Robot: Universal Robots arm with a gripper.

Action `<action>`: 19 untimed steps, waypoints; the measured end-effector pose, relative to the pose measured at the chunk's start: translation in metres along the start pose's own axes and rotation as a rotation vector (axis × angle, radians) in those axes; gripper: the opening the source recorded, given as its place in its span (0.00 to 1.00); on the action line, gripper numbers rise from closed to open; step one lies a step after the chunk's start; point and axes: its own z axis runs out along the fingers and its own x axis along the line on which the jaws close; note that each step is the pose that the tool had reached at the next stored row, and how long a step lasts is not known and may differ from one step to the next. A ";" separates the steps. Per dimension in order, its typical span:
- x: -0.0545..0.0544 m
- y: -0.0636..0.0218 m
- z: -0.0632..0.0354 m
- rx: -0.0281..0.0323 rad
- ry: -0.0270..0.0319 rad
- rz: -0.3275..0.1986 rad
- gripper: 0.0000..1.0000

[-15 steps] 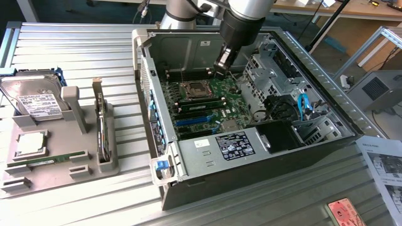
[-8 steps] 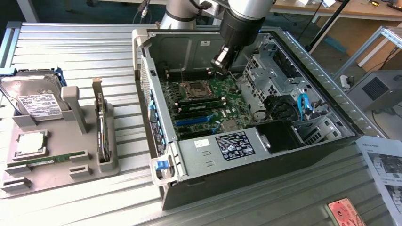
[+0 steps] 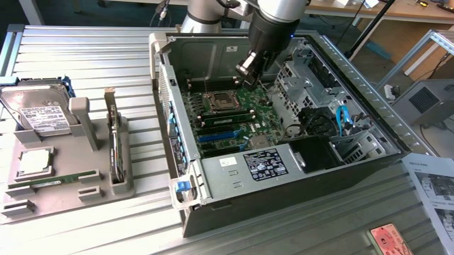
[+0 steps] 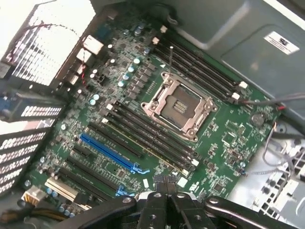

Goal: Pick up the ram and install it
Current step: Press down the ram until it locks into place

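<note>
A ram (image 3: 228, 113) stick stands on edge in one of the black slots beside the empty processor socket (image 3: 218, 99) on the motherboard (image 3: 245, 98) inside the open computer case (image 3: 341, 79). In the wrist view the ram (image 4: 147, 145) shows as a thin pale line along a slot below the socket (image 4: 178, 107). My gripper (image 3: 250, 74) hovers above the board, just past the socket, with its fingertips (image 4: 162, 183) pressed together and nothing between them. Another long green stick (image 3: 53, 180) lies in the grey tray (image 3: 92, 194) at the exterior view's left.
The tray also holds a hard drive (image 3: 42, 114), a square silver chip (image 3: 34, 162) and an upright card (image 3: 114, 143). Drive cages (image 3: 305, 85) and cables (image 3: 344, 119) crowd the case's right side. The power supply (image 3: 262, 164) sits at its near end. Papers (image 3: 433, 186) lie at the right.
</note>
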 end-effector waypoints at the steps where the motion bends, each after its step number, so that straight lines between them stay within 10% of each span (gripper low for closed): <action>1: 0.000 0.0000 0.0000 0.0009 -0.0002 0.015 0.11; 13: 0.000 0.0000 0.0003 0.0165 -0.0042 0.291 0.11; 19: 0.000 0.0000 0.0003 0.0185 -0.0046 0.326 0.11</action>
